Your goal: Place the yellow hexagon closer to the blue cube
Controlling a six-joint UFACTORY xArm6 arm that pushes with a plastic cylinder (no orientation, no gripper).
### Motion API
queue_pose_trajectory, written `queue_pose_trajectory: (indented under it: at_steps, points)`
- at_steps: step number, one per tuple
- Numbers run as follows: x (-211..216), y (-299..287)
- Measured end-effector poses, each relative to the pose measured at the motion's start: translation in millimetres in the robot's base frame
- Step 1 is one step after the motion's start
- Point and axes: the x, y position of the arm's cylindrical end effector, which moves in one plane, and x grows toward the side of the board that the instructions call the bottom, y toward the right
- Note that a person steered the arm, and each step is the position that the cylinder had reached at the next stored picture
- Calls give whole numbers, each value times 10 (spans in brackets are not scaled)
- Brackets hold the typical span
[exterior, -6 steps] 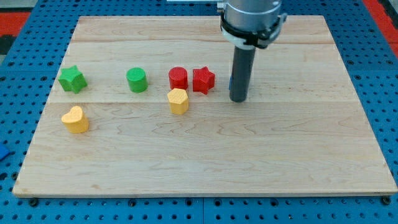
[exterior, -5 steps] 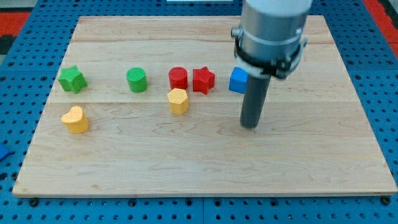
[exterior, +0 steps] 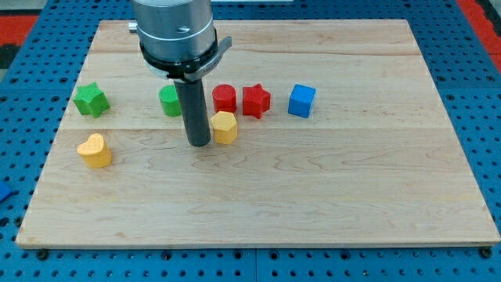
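Observation:
The yellow hexagon lies near the middle of the wooden board. The blue cube sits to its right and a little higher in the view, with a red star and a red cylinder between them along the upper row. My tip stands just left of the yellow hexagon, touching or nearly touching its left side. The rod partly covers a green cylinder.
A green star sits at the view's left. A yellow heart-shaped block lies below it. The board rests on a blue perforated table.
My tip has swept from beside the blue cube on the right, down and across to the left side of the yellow hexagon. The blocks have not visibly moved.

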Motion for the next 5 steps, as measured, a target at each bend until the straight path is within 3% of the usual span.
queue_pose_trajectory:
  at_steps: [2, 5]
  points:
    - [-143, 179]
    - [-143, 1662]
